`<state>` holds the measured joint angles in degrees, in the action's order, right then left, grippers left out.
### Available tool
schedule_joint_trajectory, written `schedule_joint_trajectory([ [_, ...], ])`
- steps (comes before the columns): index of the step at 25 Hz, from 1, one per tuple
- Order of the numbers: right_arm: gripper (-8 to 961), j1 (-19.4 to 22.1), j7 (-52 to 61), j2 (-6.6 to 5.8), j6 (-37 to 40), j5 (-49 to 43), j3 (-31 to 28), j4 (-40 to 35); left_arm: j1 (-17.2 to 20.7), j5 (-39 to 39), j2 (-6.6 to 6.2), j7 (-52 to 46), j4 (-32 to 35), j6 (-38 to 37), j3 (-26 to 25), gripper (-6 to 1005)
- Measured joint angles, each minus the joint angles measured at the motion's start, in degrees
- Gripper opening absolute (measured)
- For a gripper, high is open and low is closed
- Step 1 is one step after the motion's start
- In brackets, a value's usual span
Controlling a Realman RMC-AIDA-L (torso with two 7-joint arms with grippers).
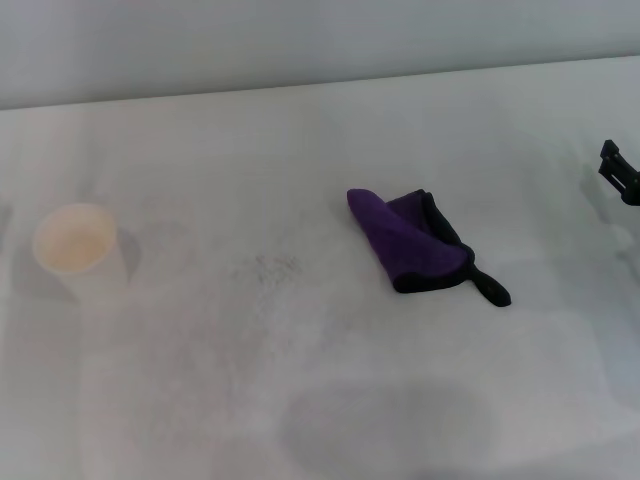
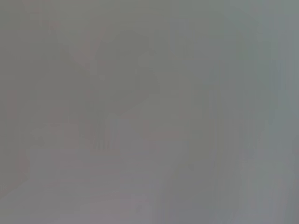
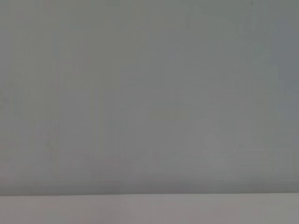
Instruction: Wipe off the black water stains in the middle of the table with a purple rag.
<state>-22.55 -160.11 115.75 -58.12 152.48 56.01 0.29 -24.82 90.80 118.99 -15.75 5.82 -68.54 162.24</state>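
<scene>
Lying folded mid-worktop (image 1: 300,400), rag (image 1: 410,240) untouched — my right tool (image 1: 618,172) at the edge, grip state unreadable.

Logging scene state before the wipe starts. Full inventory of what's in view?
purple rag: 1, purple with black trim and a black loop tail, folded, lying right of the table's middle.
paper cup: 1, white, upright, far left side.
black water stains: one faint speckled patch, between cup and rag.
table: 1, white, fills the head view.
right gripper: 1, black, at the right edge above the table, apart from the rag.
left gripper: not in view.
</scene>
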Motion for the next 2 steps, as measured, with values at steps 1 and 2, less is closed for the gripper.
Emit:
schedule_joint_trajectory([
  [1, 852, 0.00, 0.46, 0.00, -0.19, 0.00, 0.00, 0.11, 0.00, 0.03, 0.00, -0.01, -0.01, 0.13, -0.02, 895],
  [2, 852, 0.03, 0.87, 0.00, -0.40, 0.00, 0.00, 0.21, 0.02, 0.04, 0.04, -0.02, -0.02, 0.45, -0.03, 895],
])
